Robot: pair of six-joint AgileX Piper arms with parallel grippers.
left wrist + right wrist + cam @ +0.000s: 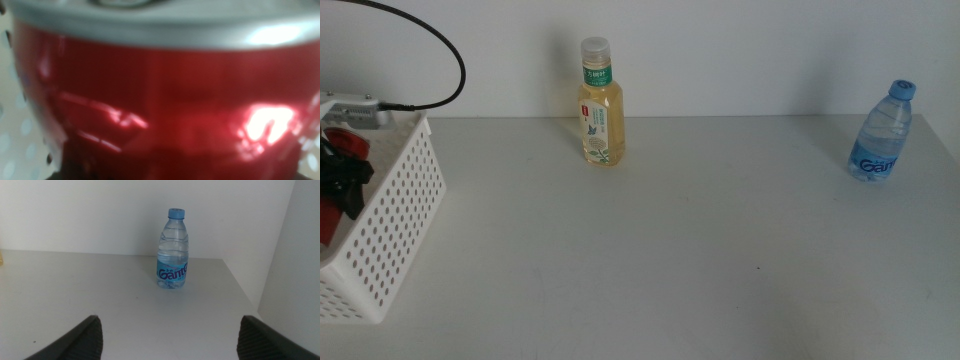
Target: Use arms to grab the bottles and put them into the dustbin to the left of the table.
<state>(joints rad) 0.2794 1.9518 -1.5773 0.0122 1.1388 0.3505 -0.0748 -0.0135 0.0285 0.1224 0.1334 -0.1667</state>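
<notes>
The left gripper hangs over the white basket at the left edge of the table, and only dark parts of it show in the middle view, with something red among them. In the left wrist view a red can fills nearly the whole picture, its silver rim at the top, so close that it is blurred; the basket's holed wall shows pale at both sides. The jaws most likely grip the can, standing about its width apart.

The right gripper is out of the middle view. Its two dark jaws stand wide apart with nothing between them, and the water bottle stands upright well ahead of them, near the table's far right corner.

The water bottle's blue label reads "Gan" and further letters that curve out of sight. The yellow tea bottle stands upright at the far edge, well apart from both grippers; its green label carries print too small to read
</notes>
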